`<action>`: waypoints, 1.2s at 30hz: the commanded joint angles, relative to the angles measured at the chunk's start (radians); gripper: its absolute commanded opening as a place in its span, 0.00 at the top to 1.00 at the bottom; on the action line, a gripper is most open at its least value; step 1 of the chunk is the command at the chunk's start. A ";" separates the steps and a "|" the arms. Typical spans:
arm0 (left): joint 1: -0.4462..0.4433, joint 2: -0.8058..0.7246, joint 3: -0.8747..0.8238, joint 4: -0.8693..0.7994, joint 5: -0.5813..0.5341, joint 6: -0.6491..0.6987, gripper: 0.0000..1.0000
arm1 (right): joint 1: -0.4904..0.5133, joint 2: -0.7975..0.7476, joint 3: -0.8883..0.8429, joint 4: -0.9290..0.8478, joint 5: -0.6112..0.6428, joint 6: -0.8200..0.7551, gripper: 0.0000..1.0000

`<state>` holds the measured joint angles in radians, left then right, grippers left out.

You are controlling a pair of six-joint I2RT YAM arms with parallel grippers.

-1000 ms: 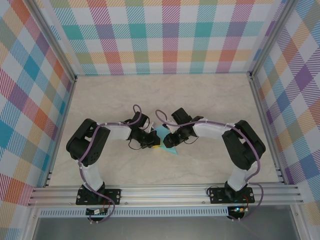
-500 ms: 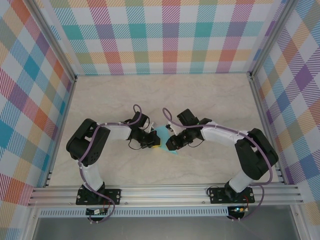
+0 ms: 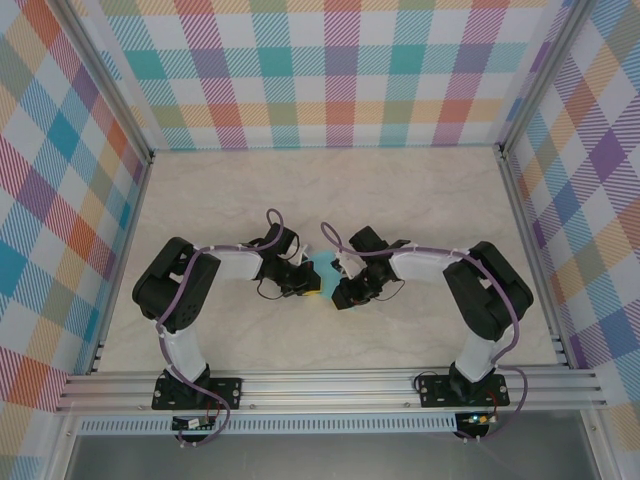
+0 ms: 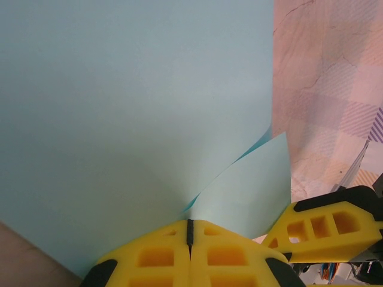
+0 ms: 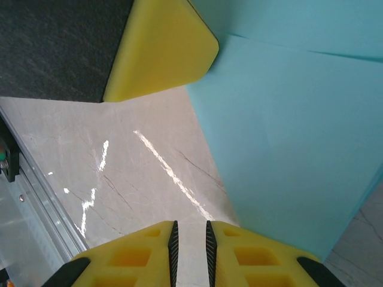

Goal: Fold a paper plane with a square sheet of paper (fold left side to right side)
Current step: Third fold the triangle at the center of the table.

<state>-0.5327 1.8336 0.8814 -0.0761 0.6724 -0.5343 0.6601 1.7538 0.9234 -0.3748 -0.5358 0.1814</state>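
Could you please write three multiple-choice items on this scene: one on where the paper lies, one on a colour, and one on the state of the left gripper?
1. Where does the sheet of paper lie?
A. against the back wall
B. in the middle of the table, where the two arms meet
C. on the near rail

2. What colour are the fingers of the left gripper?
A. yellow
B. red
C. white

3. How do the left gripper's jaws stand?
A. wide apart
B. around a pen
C. pressed together

Answers: 1 B, since the top view shows turquoise paper between the arm tips. 2 A, since the left wrist view shows yellow fingers. 3 C, since only a thin seam runs between them.
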 commanded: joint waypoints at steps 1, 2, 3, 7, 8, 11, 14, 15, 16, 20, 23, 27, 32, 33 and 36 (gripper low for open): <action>-0.008 0.053 -0.021 -0.079 -0.117 0.019 0.97 | -0.010 0.021 -0.019 0.019 -0.024 0.016 0.79; -0.007 0.053 -0.021 -0.077 -0.117 0.019 0.97 | -0.013 0.020 -0.024 0.020 -0.022 0.018 0.78; -0.007 0.054 -0.021 -0.079 -0.117 0.019 0.97 | -0.015 0.020 -0.030 0.023 -0.023 0.018 0.79; -0.007 0.055 -0.019 -0.083 -0.117 0.023 0.97 | -0.030 0.024 -0.053 0.038 -0.025 0.028 0.78; -0.007 0.055 -0.018 -0.083 -0.118 0.025 0.97 | -0.035 0.026 -0.059 0.042 -0.029 0.030 0.79; -0.007 0.058 -0.018 -0.085 -0.120 0.025 0.98 | -0.044 0.027 -0.070 0.039 -0.032 0.029 0.79; -0.007 0.059 -0.016 -0.088 -0.123 0.025 0.98 | -0.052 0.018 -0.094 0.034 -0.033 0.027 0.79; -0.007 0.060 -0.018 -0.087 -0.125 0.025 0.98 | -0.055 0.012 -0.106 0.035 -0.033 0.028 0.80; -0.007 0.061 -0.016 -0.086 -0.126 0.025 0.98 | -0.060 0.005 -0.122 0.038 -0.034 0.030 0.80; -0.007 0.064 -0.014 -0.088 -0.128 0.027 0.98 | -0.070 -0.027 -0.175 0.067 -0.062 0.067 0.82; -0.007 0.062 -0.012 -0.090 -0.129 0.027 0.98 | -0.077 -0.049 -0.185 0.050 -0.050 0.094 0.84; -0.007 0.059 -0.008 -0.090 -0.125 0.025 0.98 | -0.080 -0.127 -0.183 0.017 -0.054 0.127 0.89; -0.007 0.047 -0.002 -0.090 -0.123 0.024 0.98 | -0.061 -0.232 -0.129 -0.041 -0.012 0.191 1.00; -0.007 0.045 -0.002 -0.090 -0.122 0.025 0.98 | -0.060 -0.234 -0.118 -0.044 -0.004 0.204 1.00; -0.007 0.040 0.002 -0.090 -0.122 0.025 0.98 | -0.053 -0.191 -0.080 -0.016 0.014 0.258 1.00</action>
<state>-0.5346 1.8370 0.8940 -0.0933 0.6712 -0.5297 0.5980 1.5356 0.8021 -0.3767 -0.5488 0.3721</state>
